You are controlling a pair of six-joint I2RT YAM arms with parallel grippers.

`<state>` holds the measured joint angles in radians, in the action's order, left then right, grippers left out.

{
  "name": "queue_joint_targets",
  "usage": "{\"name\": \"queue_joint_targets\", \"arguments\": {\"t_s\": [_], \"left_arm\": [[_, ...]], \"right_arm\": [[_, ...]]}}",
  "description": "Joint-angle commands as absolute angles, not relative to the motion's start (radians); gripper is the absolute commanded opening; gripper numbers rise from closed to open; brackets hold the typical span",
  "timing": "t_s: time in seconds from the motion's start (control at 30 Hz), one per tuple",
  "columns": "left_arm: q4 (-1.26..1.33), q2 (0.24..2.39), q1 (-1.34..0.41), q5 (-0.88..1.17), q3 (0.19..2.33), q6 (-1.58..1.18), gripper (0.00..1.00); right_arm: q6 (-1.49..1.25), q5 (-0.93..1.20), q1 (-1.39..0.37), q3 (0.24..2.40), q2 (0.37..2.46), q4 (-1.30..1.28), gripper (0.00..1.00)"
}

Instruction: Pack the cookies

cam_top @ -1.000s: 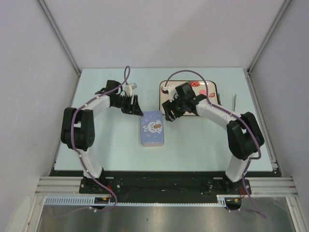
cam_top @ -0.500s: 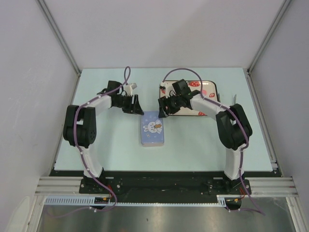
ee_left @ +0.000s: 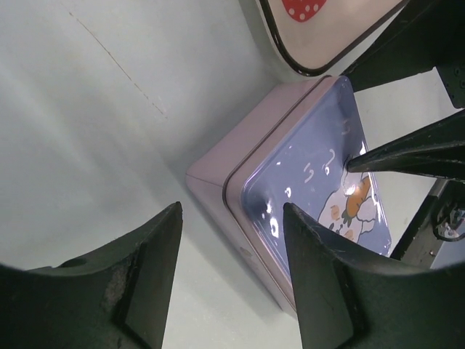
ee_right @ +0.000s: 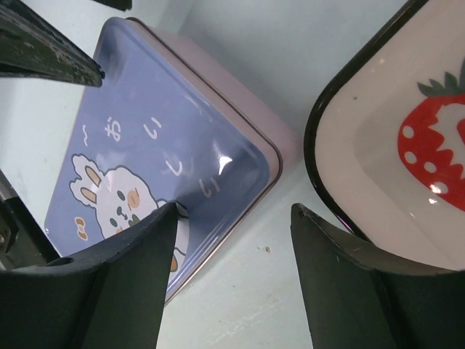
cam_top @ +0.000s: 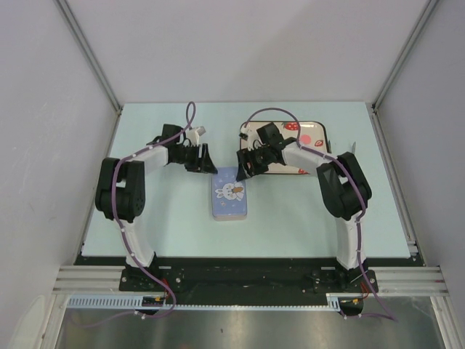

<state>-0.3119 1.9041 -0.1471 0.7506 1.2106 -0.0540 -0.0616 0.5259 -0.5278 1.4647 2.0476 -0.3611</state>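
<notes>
Right arm has swung in off the tray since a second ago and its elbow has tucked closer, so the right claw [cam_top: 245, 166] now hangs over the far right corner of the blue rectangular metal tin [cam_top: 229, 193] with the bunny lid. The left arm has barely shifted, and the left claw [cam_top: 205, 161] sits at the tin's far left corner. Both claws are spread with nothing between the fingers. The wrist views show that clearly, with just tin and pale green table [cam_top: 160, 225] in the gaps. From the left wrist I can see one right finger tip down by the lid, but I can't tell if it's touching. Here's the annoying bit: I can't spot the small round orange-yellow cookies anywhere. They aren't on the bare parts of the white black-rimmed strawberry tray [cam_top: 305, 123] just beyond the tin, and the tin's lid is on, so they're either inside or hidden under the right arm. My guess is the lid comes first. It's stiff, glossy and probably slippery, so I'd pinch it across the rim at the corners, not on the flat top. The cookies themselves should be light and crumbly, so I'd take them gently by the edges.
</notes>
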Motion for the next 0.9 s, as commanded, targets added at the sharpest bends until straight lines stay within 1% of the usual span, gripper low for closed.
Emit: {"name": "queue_joint_targets", "arguments": {"t_s": [0.0, 0.23, 0.4, 0.43, 0.53, 0.6, 0.73, 0.8, 0.87], "left_arm": [[-0.275, 1.914, -0.143, 0.787, 1.184, -0.072, 0.62], [-0.253, 1.922, -0.144, 0.787, 1.158, -0.078, 0.62], [-0.242, 1.933, -0.144, 0.781, 1.151, -0.083, 0.61], [-0.239, 1.943, -0.144, 0.776, 1.149, -0.086, 0.59], [-0.233, 1.957, -0.146, 0.767, 1.149, -0.090, 0.56], [-0.233, 1.968, -0.146, 0.750, 1.152, -0.094, 0.52], [-0.238, 1.980, -0.153, 0.712, 1.155, -0.098, 0.49], [-0.248, 1.991, -0.155, 0.698, 1.161, -0.098, 0.45], [-0.259, 1.999, -0.160, 0.681, 1.167, -0.100, 0.42]], "right_arm": [[-0.092, 0.572, -0.523, 1.516, 2.091, -0.341, 0.67], [-0.110, 0.594, -0.522, 1.542, 2.137, -0.339, 0.66], [-0.120, 0.601, -0.523, 1.543, 2.152, -0.339, 0.62], [-0.126, 0.604, -0.522, 1.537, 2.157, -0.339, 0.58], [-0.132, 0.601, -0.525, 1.531, 2.161, -0.339, 0.52], [-0.138, 0.591, -0.528, 1.526, 2.164, -0.337, 0.50], [-0.147, 0.565, -0.538, 1.506, 2.163, -0.334, 0.45], [-0.155, 0.548, -0.546, 1.499, 2.171, -0.337, 0.45], [-0.153, 0.532, -0.558, 1.488, 2.175, -0.339, 0.41]]}}
